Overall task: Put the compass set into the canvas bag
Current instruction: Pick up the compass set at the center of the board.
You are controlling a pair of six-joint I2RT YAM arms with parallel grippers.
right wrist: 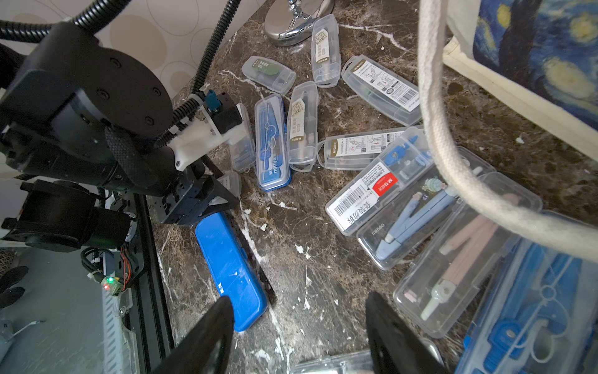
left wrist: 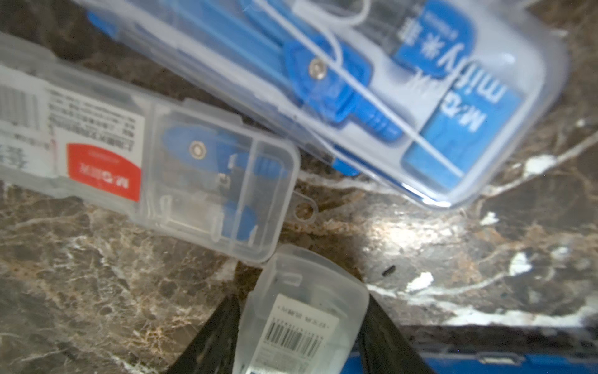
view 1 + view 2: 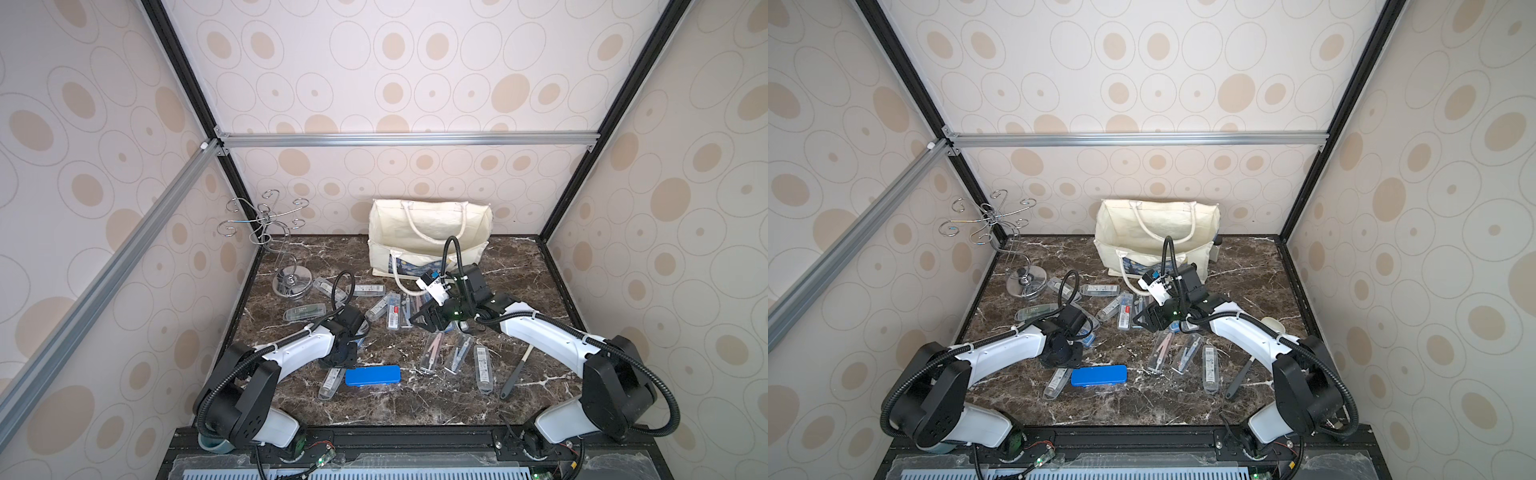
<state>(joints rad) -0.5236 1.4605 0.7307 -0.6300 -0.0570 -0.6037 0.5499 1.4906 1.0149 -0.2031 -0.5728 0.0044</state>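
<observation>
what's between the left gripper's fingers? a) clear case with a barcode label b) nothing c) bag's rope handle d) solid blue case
a: the left wrist view shows the clear case with its barcode label between the left gripper's black fingers

Both top views look down from high above the near edge of the desk toward its far edge. Wrist views sit low and close; both catch the blue case.
</observation>
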